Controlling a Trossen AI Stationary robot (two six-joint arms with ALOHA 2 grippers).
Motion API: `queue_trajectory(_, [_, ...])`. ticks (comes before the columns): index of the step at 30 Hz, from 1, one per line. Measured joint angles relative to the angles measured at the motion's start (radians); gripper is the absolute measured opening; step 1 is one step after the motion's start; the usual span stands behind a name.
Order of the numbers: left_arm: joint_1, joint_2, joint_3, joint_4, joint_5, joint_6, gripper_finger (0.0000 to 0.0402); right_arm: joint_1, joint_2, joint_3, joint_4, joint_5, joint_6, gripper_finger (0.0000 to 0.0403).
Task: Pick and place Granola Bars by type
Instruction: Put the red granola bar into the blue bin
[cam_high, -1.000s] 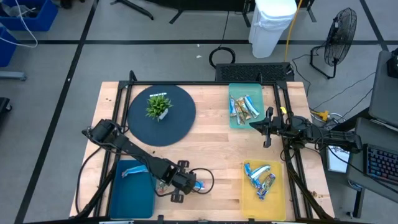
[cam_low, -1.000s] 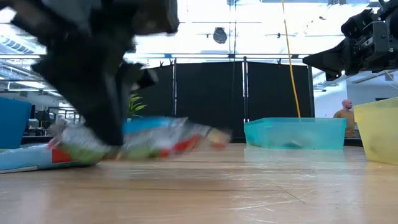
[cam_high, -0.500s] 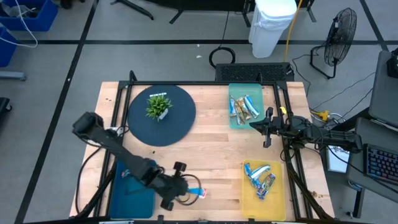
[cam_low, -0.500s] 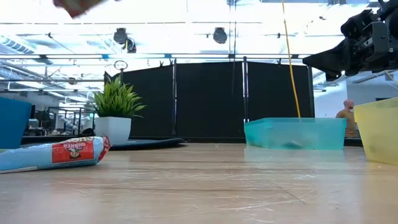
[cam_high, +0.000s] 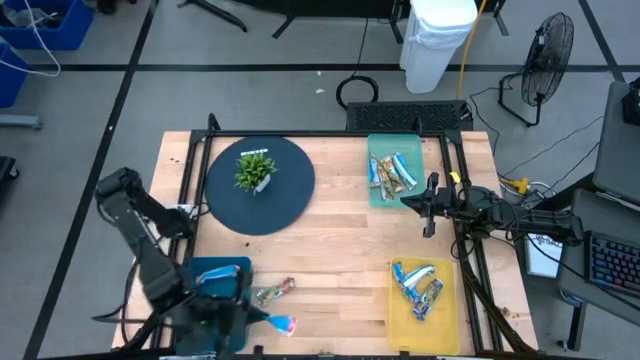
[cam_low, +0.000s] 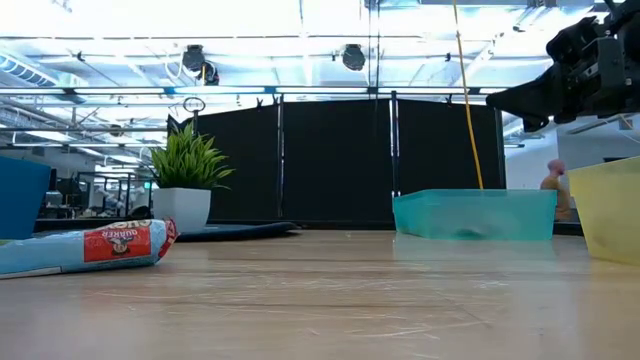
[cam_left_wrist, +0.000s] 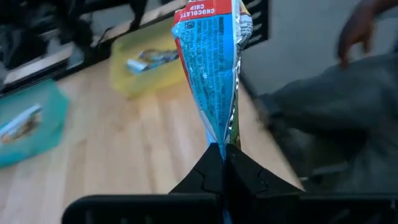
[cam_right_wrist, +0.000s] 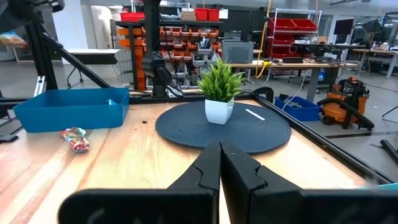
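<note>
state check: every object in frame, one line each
left gripper: shut on a blue granola bar, lifted by the blue tray
right gripper: shut, empty, raised beside the teal tray
loose granola bar: lying flat on the table
teal tray: holds a few bars
yellow tray: holds a few bars
potted plant: upright on the dark round mat

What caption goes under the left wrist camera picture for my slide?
Left claw shut on a blue chocolate chip granola bar, lifted above the wooden table.
</note>
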Motion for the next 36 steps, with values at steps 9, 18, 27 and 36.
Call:
queue_trajectory(9, [-0.124, -0.029, -0.038, 0.066, -0.071, 0.010, 0.0004, 0.000, 0.001, 0.000, 0.000, 0.000, 0.000, 0.0004])
queue_trajectory(18, [-0.159, -0.239, -0.322, 0.209, -0.207, -0.144, 0.0003, 0.000, 0.001, 0.000, -0.001, 0.000, 0.000, 0.0004])
queue_trajectory(27, [-0.157, -0.588, -0.727, 0.592, -0.065, -0.187, 0.0002, 0.000, 0.001, 0.000, -0.001, -0.001, 0.000, 0.0004])
queue_trajectory(36, [-0.154, -0.702, -0.758, 0.179, -0.069, -0.864, 0.0001, 0.000, 0.001, 0.000, -0.001, -0.001, 0.000, 0.0004])
